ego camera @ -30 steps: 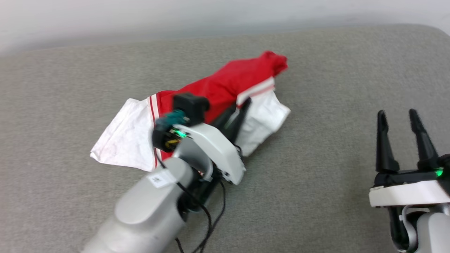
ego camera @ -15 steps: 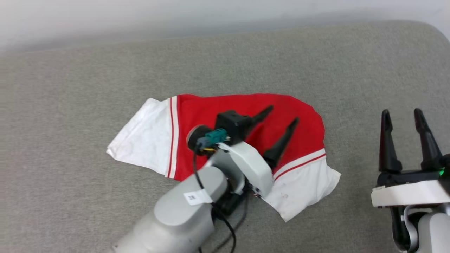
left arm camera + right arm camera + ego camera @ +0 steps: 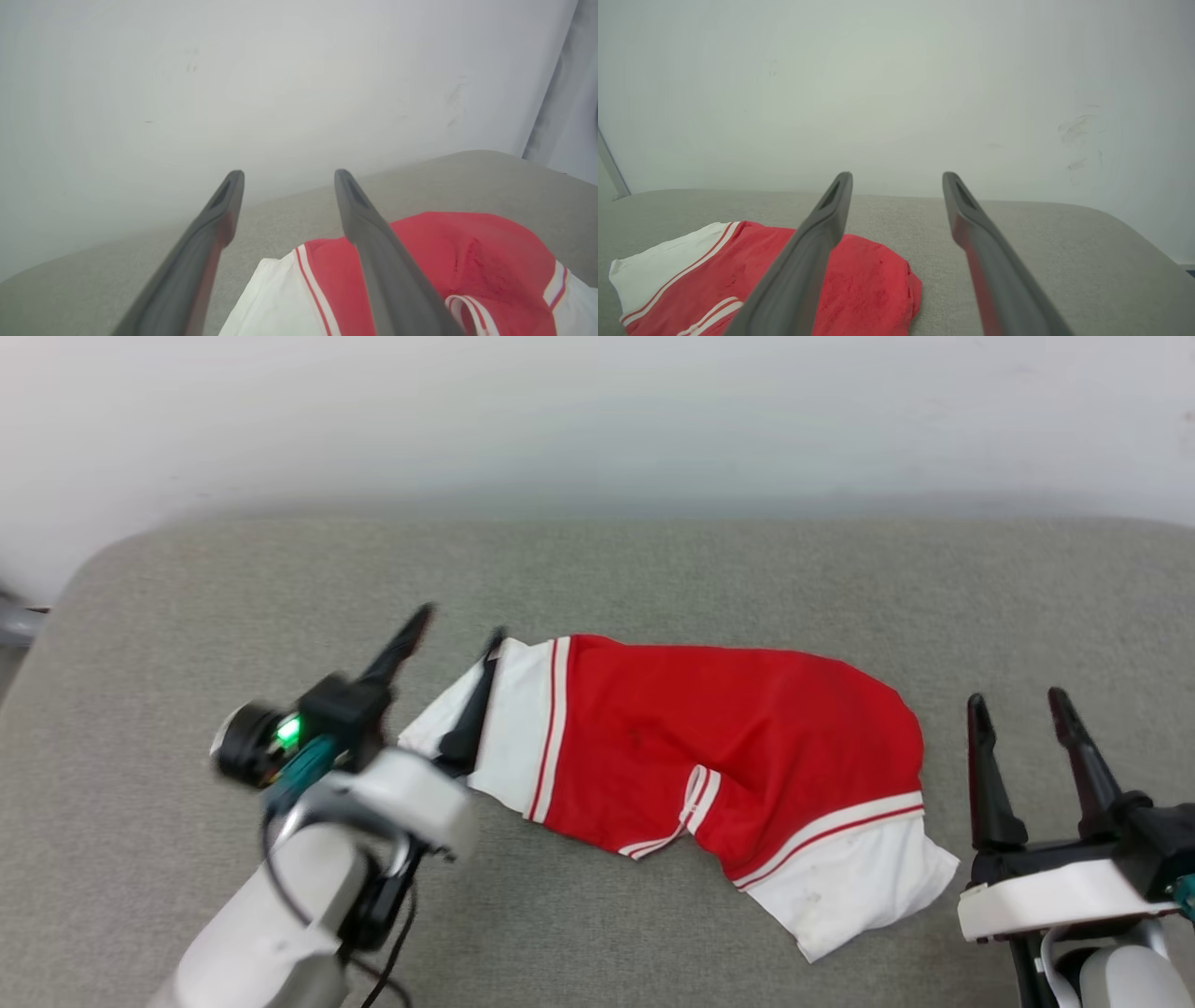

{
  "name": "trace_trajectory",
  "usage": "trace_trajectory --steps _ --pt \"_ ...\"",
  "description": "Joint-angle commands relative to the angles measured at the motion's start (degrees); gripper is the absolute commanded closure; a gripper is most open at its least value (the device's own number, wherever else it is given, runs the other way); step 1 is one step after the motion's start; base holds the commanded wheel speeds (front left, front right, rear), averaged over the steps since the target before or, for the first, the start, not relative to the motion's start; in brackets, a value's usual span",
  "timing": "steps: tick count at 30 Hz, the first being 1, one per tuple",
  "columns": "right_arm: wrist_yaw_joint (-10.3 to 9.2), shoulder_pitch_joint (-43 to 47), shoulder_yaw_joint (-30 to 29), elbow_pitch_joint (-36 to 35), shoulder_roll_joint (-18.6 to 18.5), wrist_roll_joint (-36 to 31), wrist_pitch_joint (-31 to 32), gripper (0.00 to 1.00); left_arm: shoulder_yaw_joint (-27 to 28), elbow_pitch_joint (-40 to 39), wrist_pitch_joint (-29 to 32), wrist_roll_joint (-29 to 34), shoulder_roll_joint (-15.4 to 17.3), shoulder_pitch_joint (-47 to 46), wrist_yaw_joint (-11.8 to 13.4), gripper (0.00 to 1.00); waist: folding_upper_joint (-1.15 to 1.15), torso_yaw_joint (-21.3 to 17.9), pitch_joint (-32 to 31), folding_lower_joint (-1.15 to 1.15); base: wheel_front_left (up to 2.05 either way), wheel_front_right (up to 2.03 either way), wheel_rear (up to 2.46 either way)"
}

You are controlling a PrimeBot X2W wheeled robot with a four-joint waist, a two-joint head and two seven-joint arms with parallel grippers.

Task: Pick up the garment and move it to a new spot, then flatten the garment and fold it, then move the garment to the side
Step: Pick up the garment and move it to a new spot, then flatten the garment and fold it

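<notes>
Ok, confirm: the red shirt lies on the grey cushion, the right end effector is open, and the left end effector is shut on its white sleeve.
Wrong on one point: the left end effector is open, fingers apart, no cloth between them, as the left wrist view shows. The red shirt does lie on the grey cushion, and the right end effector is open.

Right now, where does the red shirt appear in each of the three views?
Head view: garment in the centre, on the grey surface.
Left wrist view: garment at lower right.
Right wrist view: garment at lower left.
Shared landmark: the white wall behind the grey surface.
</notes>
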Motion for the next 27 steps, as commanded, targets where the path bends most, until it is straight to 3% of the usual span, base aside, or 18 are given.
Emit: trace_trajectory --steps 1,8,19,27 --pt "-0.06 0.85 0.32 0.09 0.07 -0.37 -0.14 0.00 2.11 -1.86 -0.14 0.91 0.73 3.14 0.39 0.00 0.00 1.33 -1.40 0.00 0.00 0.00 0.00" --pt "-0.06 3.03 1.48 0.33 0.07 -0.33 -0.14 0.00 12.87 -11.02 -0.15 7.03 3.32 19.26 1.46 0.00 0.00 2.75 -2.68 0.00 0.00 0.00 0.00" --pt "-0.06 5.41 3.19 1.78 0.05 1.94 -0.14 0.00 23.08 -17.71 -0.16 14.51 -3.88 32.98 0.21 0.00 0.00 1.89 -4.80 0.00 0.00 0.00 0.00" --pt "-0.06 6.03 2.58 2.04 0.07 2.82 -0.14 0.00 28.23 -18.63 -0.16 19.07 -8.56 36.01 -3.66 0.00 0.00 0.60 -4.57 0.00 0.00 0.00 0.00"
